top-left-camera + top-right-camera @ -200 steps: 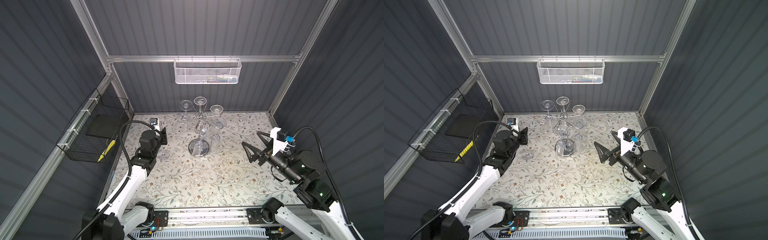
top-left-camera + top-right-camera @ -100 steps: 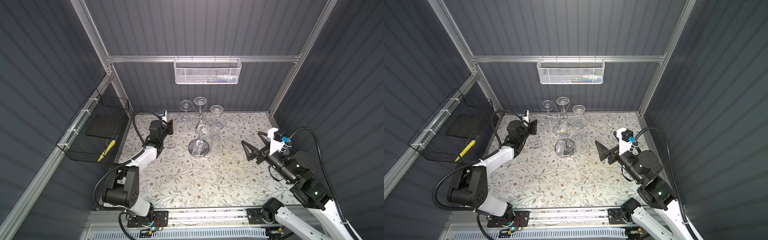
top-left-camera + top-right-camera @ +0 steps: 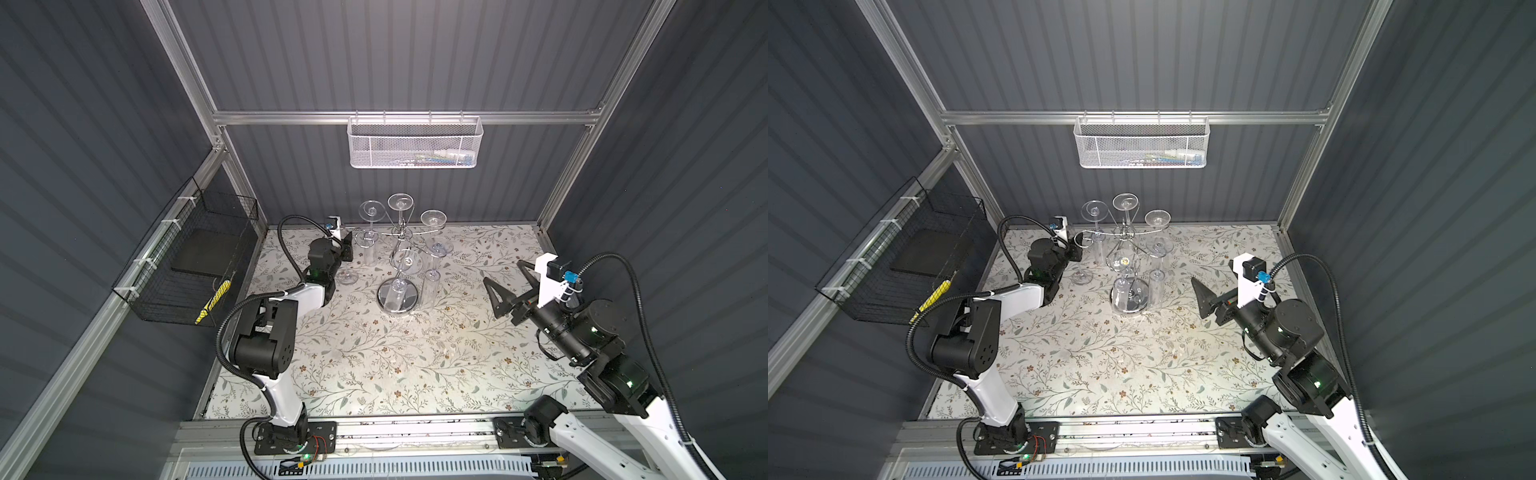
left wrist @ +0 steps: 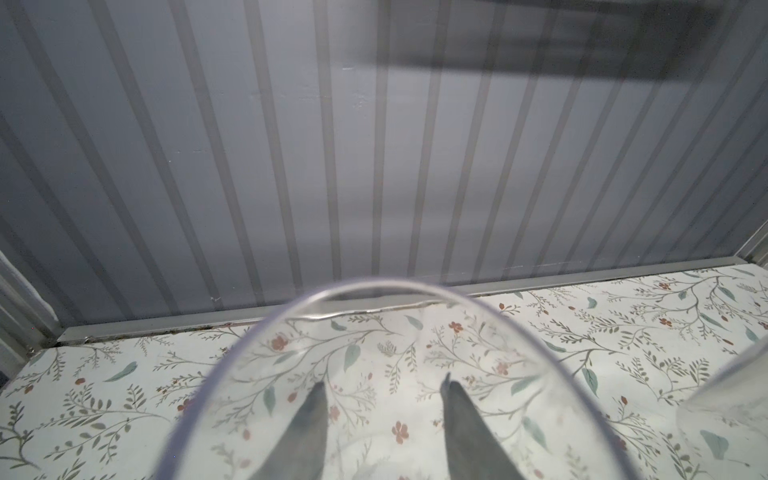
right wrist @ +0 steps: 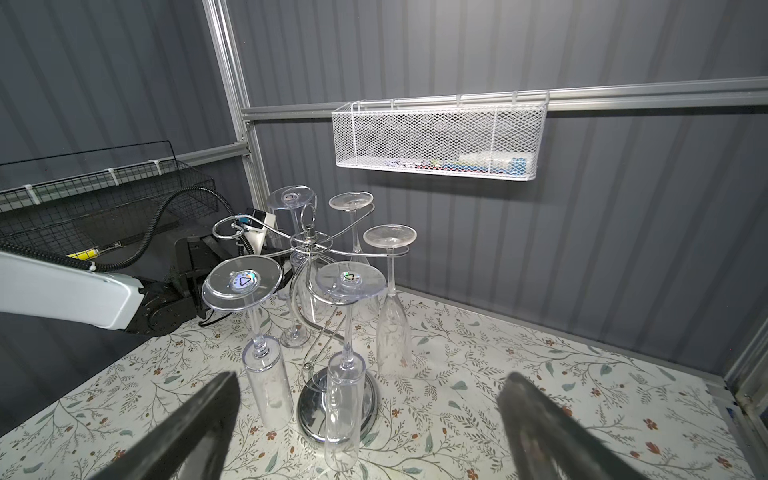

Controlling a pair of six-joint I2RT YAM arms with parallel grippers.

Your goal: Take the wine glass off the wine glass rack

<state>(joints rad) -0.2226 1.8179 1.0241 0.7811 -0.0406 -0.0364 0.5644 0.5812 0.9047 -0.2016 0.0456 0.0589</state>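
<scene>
Floral tabletop (image 3: 374, 365) fills the grey-walled cell. Left fingers (image 4: 309, 428) hold the wine glass (image 3: 347, 276) by its bowl, upright, off the wine glass rack (image 5: 309, 409) and just beside it. Right fingers (image 5: 199, 424) gape wide, empty. Removal looks done; next, set the foot down gently and let go.

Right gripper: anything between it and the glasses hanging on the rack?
Nothing visible. The right gripper is open and faces the wine glass rack across bare tablecloth. The nearest hanging wine glass is straight ahead, unblocked.
</scene>
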